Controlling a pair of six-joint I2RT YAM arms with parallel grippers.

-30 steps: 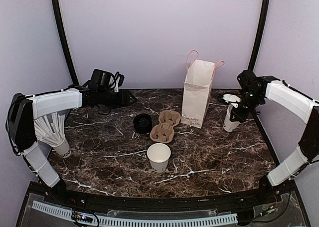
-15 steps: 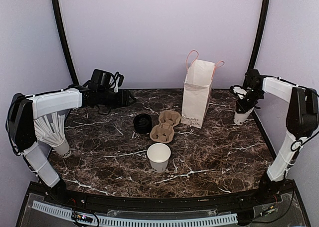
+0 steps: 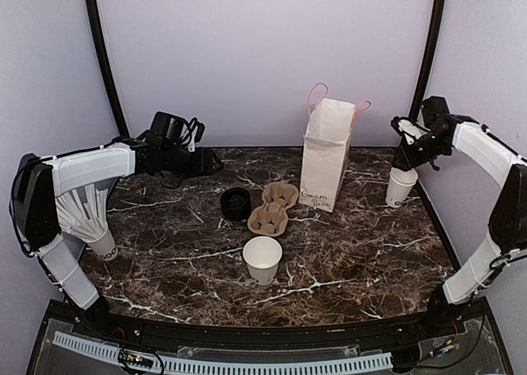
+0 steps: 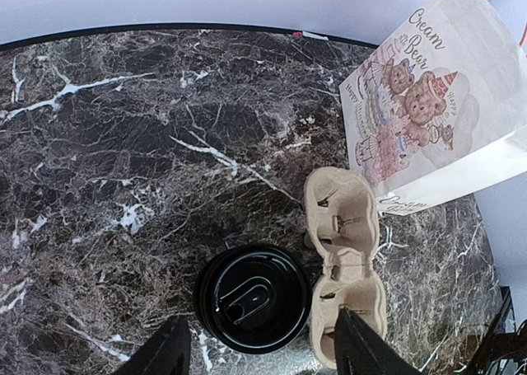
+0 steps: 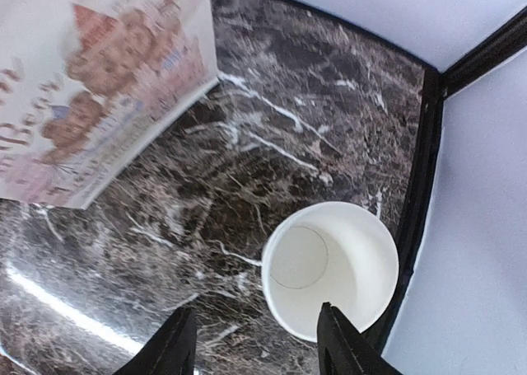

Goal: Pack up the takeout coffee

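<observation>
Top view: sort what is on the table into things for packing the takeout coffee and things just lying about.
For the job: black lid; open white cup near the middle, likely the one to be lidded; cardboard cup carrier; paper bag.

Lying about, probably: cup full of white straws; second lidless white cup at the right edge.

Right gripper (image 5: 255, 311): no longer clamped on the cup; the jaws now stand apart and it hangs just above the cup's open mouth.
Lidless white cup (image 3: 401, 187): a second ago tilted in the grip, nearer the paper bag (image 3: 325, 157); now upright and free on the marble table (image 3: 346, 251), close to its right edge.
Right arm (image 3: 482, 148): swung from over the table toward the back right corner, wrist now higher than the cup.
</observation>
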